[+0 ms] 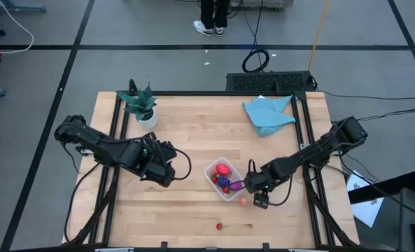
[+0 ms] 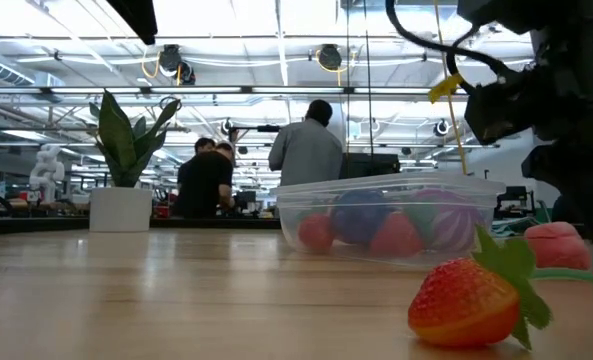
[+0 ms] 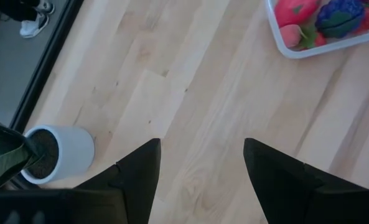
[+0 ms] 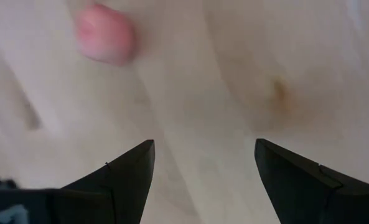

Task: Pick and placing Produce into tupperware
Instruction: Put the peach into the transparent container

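The clear tupperware [image 1: 224,180] sits mid-table with a red piece, a purple one and a magenta striped one inside; it also shows in the low view [image 2: 386,215] and the left wrist view [image 3: 324,28]. A pink berry [image 1: 243,201] lies on the wood just near of the tub, seen blurred in the right wrist view [image 4: 104,34]. A red strawberry [image 1: 219,226] rests on its side near the table's near edge, large in the low view [image 2: 466,300]. My right gripper [image 1: 260,201] hovers open beside the pink berry. My left gripper [image 1: 166,170] waits open left of the tub.
A potted green plant [image 1: 142,105] stands at the far left corner of the table. A blue cloth [image 1: 268,113] lies at the far right. Bare wood stretches between the left gripper and the tub. People stand in the room beyond the table.
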